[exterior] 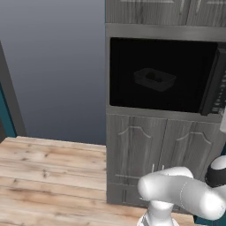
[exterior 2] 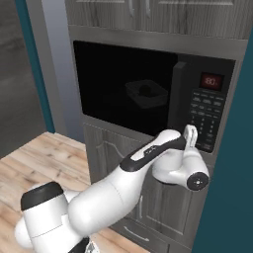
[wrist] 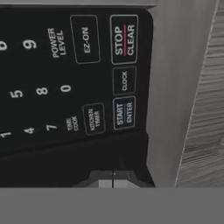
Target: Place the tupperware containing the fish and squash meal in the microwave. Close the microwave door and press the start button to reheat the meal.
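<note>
Gripper (wrist: 113,178): two small grey finger tips, drawn together with no gap between them and nothing held; seen in the hand view just off the lower edge of the keypad panel (wrist: 74,78). In the right base view the white hand (exterior 2: 190,134) stands upright against the lower part of the same panel (exterior 2: 205,118).

Keypad panel: flat, glossy black face with rounded corners; pale numerals and rounded-rectangle keys. Legible keys: START/ENTER (wrist: 124,113), CLOCK, STOP/CLEAR, EZ-ON, KITCHEN TIMER, POWER LEVEL, TIME COOK. The START/ENTER key shows a faint bluish tint. A small red display (exterior 2: 211,80) sits above the keys.

Microwave (exterior 2: 153,94): large black box built into a grey wood-grain cabinet column, smooth grey frame around it. The microwave door (exterior: 159,75) is a wide dark panel lying flat across the front, its window dim and translucent; a long black vertical bar handle (exterior: 212,84) runs down its right side.

Tupperware (exterior: 154,79): shallow rectangular container, rounded corners, flared rim, clear-grey plastic; rests inside the cavity near the middle, seen faintly through the window (exterior 2: 146,93). Contents appear as a dark patch only; colour cannot be told.

Cabinet doors (exterior: 163,154): grey wood-grain, arched relief panels, below the microwave.

Floor (exterior: 48,176): pale, knotty wooden planks.

Wall (exterior: 57,66): plain matte grey-blue.
</note>
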